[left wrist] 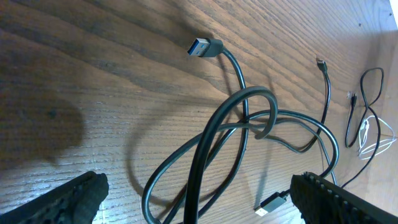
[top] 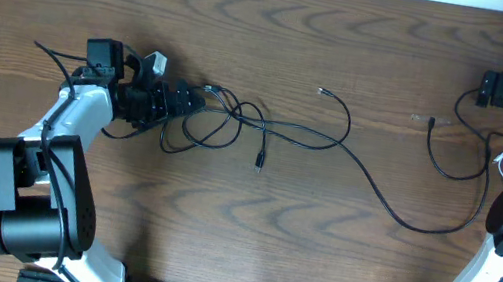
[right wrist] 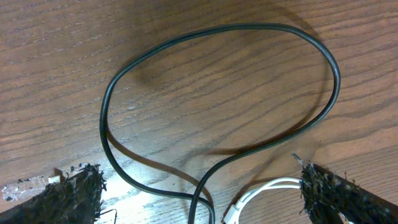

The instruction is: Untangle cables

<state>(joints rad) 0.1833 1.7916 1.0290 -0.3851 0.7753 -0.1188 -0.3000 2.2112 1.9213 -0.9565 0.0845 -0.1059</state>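
While at table point(top: 214, 247) rt side, white cable point(right wrist: 264, 185) maybe partly hidden.

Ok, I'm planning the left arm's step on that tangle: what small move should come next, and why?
Probably lower the left end effector and close on the upper loop of the black cables. Its jaws stand open and empty, the crossed loops lie between its fingers, and the USB plug end lies free beyond them.
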